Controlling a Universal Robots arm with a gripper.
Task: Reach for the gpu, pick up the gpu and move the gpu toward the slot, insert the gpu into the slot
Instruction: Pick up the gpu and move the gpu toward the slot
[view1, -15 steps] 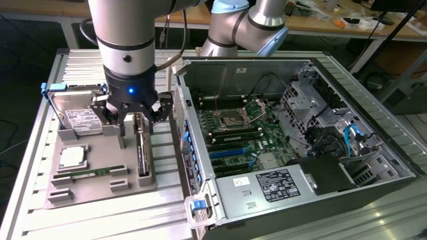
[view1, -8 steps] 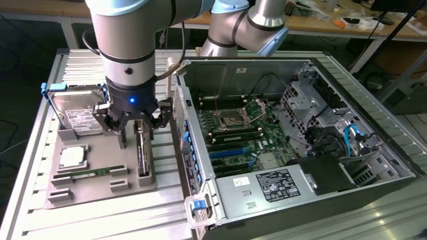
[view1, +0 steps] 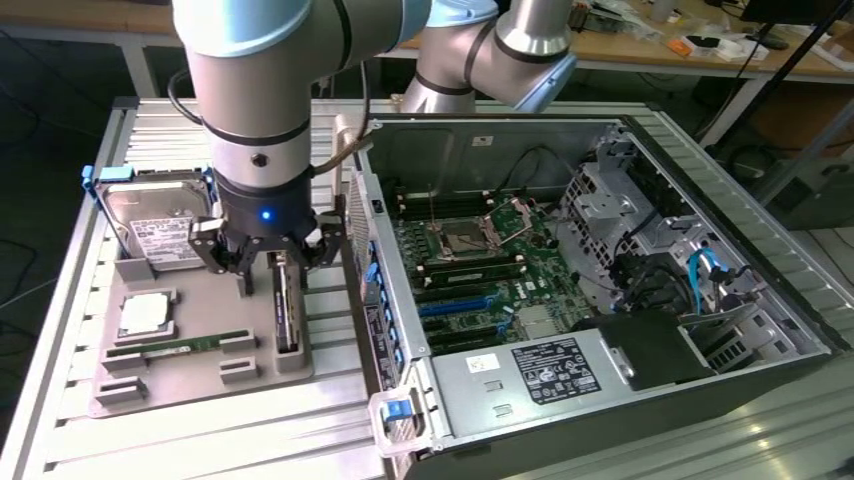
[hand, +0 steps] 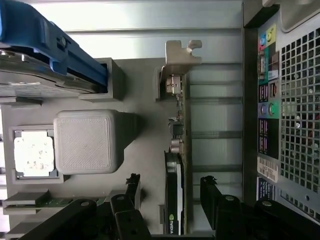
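Wrist view: gpu (hand: 176, 150) on edge inside spread claw (hand: 170, 180), touching neither side.

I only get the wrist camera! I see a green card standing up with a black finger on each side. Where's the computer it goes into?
Observer: Right beside the gray tray that holds the gpu, on the exterior view's right. The computer case has its side open.
Operator: What's inside?
Observer: A green motherboard with blue slots on it.
Operator: And that thing with the blue handle?
Observer: A hard drive standing in the tray, with a white label on its face.
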